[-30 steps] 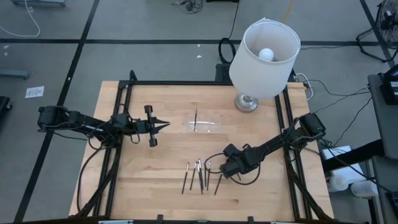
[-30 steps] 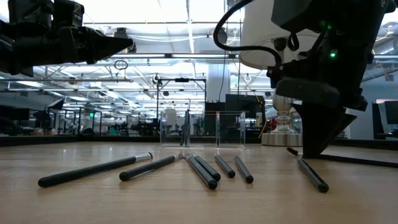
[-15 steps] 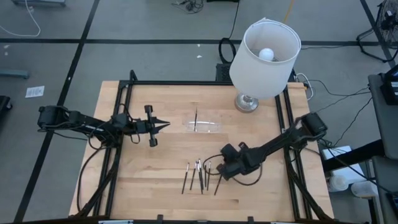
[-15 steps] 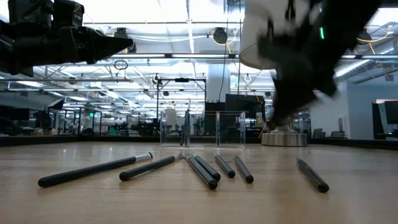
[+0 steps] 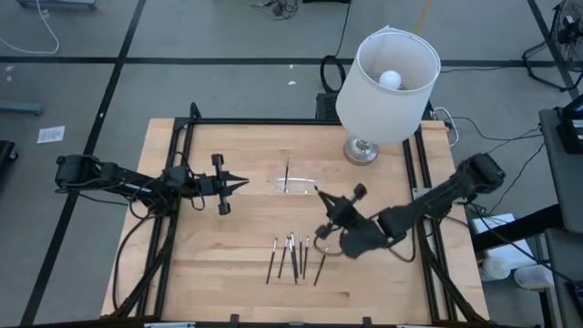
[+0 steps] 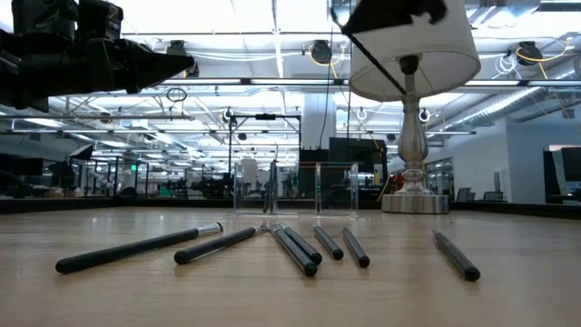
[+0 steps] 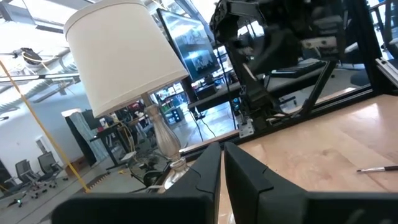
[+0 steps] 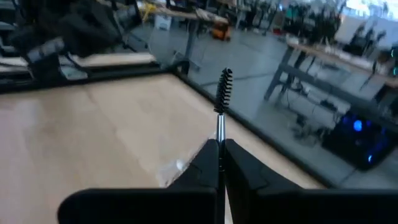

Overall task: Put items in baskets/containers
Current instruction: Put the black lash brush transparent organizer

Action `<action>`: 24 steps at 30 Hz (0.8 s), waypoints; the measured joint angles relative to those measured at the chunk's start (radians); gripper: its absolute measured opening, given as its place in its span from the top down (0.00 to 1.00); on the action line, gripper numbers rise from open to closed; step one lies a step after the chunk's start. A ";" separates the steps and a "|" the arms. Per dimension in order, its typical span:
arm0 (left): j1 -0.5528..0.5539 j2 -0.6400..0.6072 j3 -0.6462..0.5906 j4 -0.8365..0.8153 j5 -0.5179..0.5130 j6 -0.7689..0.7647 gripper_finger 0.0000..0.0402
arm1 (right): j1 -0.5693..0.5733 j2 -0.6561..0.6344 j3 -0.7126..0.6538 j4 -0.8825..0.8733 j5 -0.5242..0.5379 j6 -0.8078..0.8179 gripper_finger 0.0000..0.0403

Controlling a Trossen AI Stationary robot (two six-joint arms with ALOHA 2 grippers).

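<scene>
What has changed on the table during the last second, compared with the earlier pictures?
The right gripper has risen from the row of tools and swung toward the clear tray, its fingers shut on a brush-tipped tool. The left gripper, the lamp and the one tool in the tray stayed as they were.

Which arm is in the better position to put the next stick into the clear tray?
The right. Its end effector already grips a brush-tipped stick close to the clear tray. The left end effector is shut and empty.
</scene>
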 joint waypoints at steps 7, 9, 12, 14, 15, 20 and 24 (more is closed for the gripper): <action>0.000 0.000 0.000 0.003 0.000 0.008 0.92 | -0.159 0.002 -0.143 0.641 -0.363 -0.513 1.00; 0.000 0.000 0.000 0.006 0.000 0.008 0.92 | -0.204 0.002 -0.239 0.872 -0.410 -0.583 1.00; 0.000 0.000 0.000 0.006 0.000 0.008 0.92 | -0.278 0.003 -0.383 1.169 -0.504 -0.620 1.00; 0.000 0.000 0.000 0.006 0.000 0.008 0.92 | -0.333 0.004 -0.459 1.296 -0.561 -0.564 1.00; 0.000 0.000 0.000 0.006 0.000 0.008 0.92 | -0.358 0.009 -0.485 1.324 -0.581 -0.524 1.00; 0.001 0.000 0.000 0.007 0.000 0.008 0.92 | -0.410 0.029 -0.527 1.283 -0.595 -0.415 1.00; 0.002 0.000 0.000 0.017 -0.001 0.011 0.92 | -0.414 0.104 -0.527 1.363 -0.549 -0.420 1.00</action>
